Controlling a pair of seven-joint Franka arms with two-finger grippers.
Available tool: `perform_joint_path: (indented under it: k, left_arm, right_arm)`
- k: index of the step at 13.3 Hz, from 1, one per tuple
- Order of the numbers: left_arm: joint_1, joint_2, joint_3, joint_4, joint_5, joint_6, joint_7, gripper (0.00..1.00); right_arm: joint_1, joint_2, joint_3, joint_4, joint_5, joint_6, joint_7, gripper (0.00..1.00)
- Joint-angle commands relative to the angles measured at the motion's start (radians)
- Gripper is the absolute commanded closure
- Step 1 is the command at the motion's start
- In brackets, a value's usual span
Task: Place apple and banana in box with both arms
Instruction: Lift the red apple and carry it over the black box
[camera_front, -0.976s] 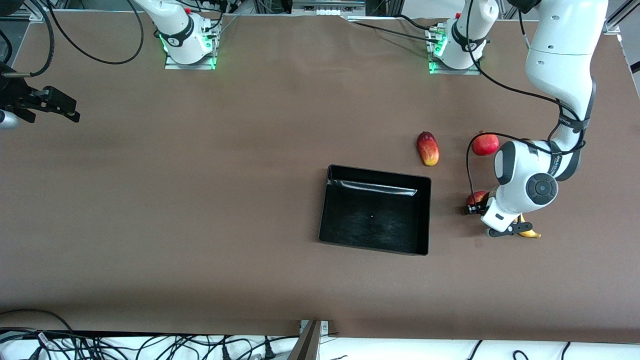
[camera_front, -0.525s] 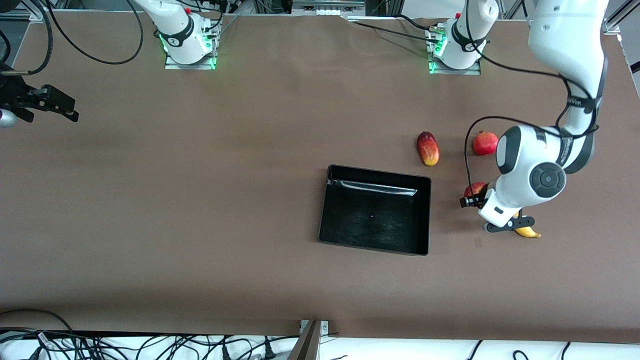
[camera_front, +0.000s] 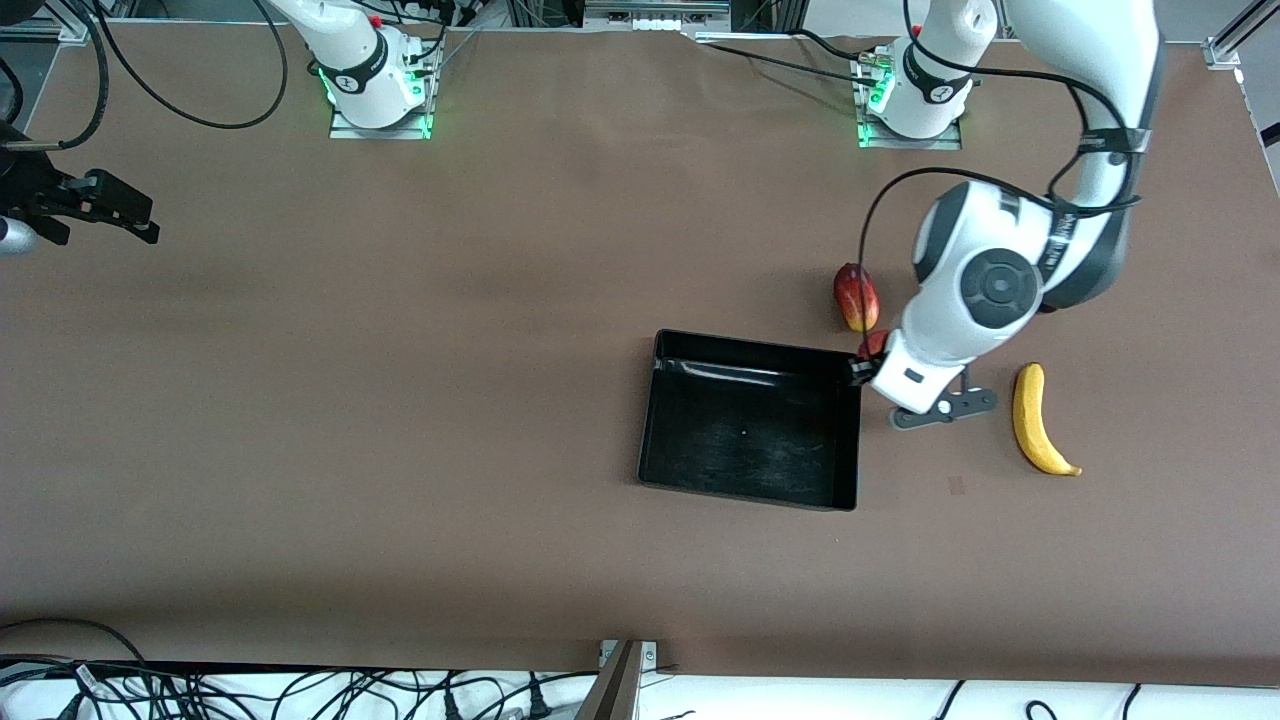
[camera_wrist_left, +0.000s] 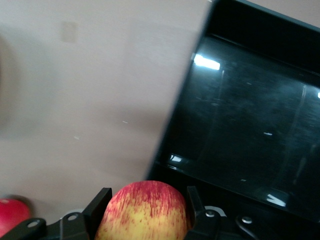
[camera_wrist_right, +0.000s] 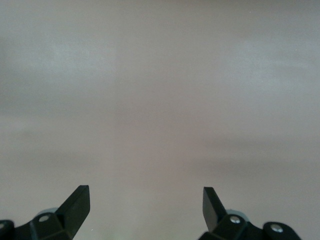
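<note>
My left gripper (camera_front: 864, 366) is shut on the apple (camera_front: 874, 343), red with yellow streaks, and holds it in the air over the rim of the box (camera_front: 848, 440) at the corner toward the left arm's end. In the left wrist view the apple (camera_wrist_left: 145, 212) sits between the fingers (camera_wrist_left: 102, 197), with the glossy black box (camera_wrist_left: 250, 115) below. The banana (camera_front: 1035, 420) lies on the table beside the box, toward the left arm's end. My right gripper (camera_front: 105, 208) waits open and empty at the right arm's end of the table; its wrist view (camera_wrist_right: 145, 200) shows only bare table.
A red-yellow mango (camera_front: 856, 297) lies just farther from the front camera than the box's corner, close to the left arm. A red fruit (camera_wrist_left: 9, 215) shows at the edge of the left wrist view. The left arm's forearm (camera_front: 985, 285) hides the table beneath it.
My left gripper has lifted the apple from beside the banana and carried it toward the box. The banana is now uncovered. The right arm has not moved.
</note>
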Motion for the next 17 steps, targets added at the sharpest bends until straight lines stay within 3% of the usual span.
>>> perform_joint_path:
  k: [1, 8, 17]
  left_arm:
    - [-0.076, 0.127, 0.016, 0.142, -0.039, -0.013, -0.101, 1.0]
    - [-0.162, 0.259, 0.022, 0.287, -0.041, -0.011, -0.244, 1.0]
    - [-0.236, 0.348, 0.02, 0.285, -0.079, 0.076, -0.289, 1.0]
  right_arm:
    - [-0.019, -0.005, 0.018, 0.01, 0.016, -0.013, 0.008, 0.0]
    - [-0.017, -0.005, 0.02, 0.01, 0.015, -0.013, 0.006, 0.0]
    - [-0.017, -0.005, 0.018, 0.01, 0.015, -0.013, 0.006, 0.0]
